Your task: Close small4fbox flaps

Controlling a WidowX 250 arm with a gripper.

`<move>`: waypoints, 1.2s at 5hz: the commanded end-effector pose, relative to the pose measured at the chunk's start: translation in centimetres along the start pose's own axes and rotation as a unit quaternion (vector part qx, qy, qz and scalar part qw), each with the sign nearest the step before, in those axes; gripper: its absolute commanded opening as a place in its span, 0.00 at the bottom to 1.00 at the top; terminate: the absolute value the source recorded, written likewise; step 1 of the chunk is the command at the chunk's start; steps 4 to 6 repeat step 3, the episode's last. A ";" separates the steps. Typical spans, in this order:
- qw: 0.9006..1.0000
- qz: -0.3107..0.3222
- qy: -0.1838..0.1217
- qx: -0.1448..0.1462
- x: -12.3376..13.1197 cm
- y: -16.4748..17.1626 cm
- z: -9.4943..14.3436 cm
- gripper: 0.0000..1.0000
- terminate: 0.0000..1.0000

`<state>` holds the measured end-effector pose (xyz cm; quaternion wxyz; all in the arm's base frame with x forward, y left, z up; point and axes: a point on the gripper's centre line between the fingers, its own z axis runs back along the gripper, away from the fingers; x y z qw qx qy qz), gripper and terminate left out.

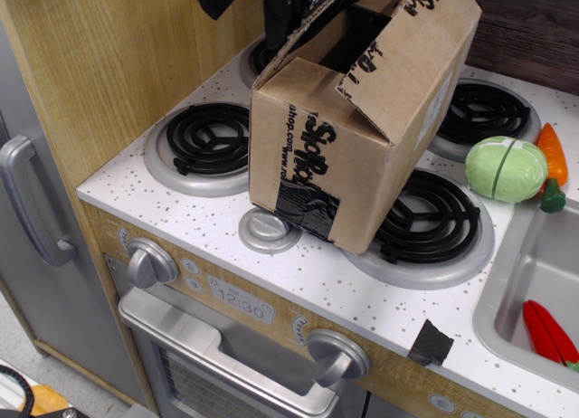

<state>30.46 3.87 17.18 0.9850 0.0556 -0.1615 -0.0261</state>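
The small4fbox (326, 165) is a brown cardboard box with black lettering and a black tape patch low on its front. It stands tilted on the stove top between the burners. Its top is partly open. The left flap (312, 15) leans inward over the opening. A large flap (412, 61) with a lettered edge slopes down over the right side. My black gripper (282, 9) is at the top edge of the view, pressed against the outside of the left flap. Its fingers are mostly cut off, so their state is unclear.
Black coil burners sit at the left (206, 139), front right (427, 221) and back right (479, 110). A green toy cabbage (505, 169) and a carrot (552, 154) lie at the right by the sink (520, 282). A wooden wall (99, 65) stands at the left.
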 end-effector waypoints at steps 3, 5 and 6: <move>0.999 0.003 0.001 -0.053 1.3 -2.4 -2.1 1.00 1.00; 0.999 0.003 0.001 -0.053 1.3 -2.4 -2.1 1.00 1.00; 0.999 0.003 0.001 -0.053 1.3 -2.4 -2.1 1.00 1.00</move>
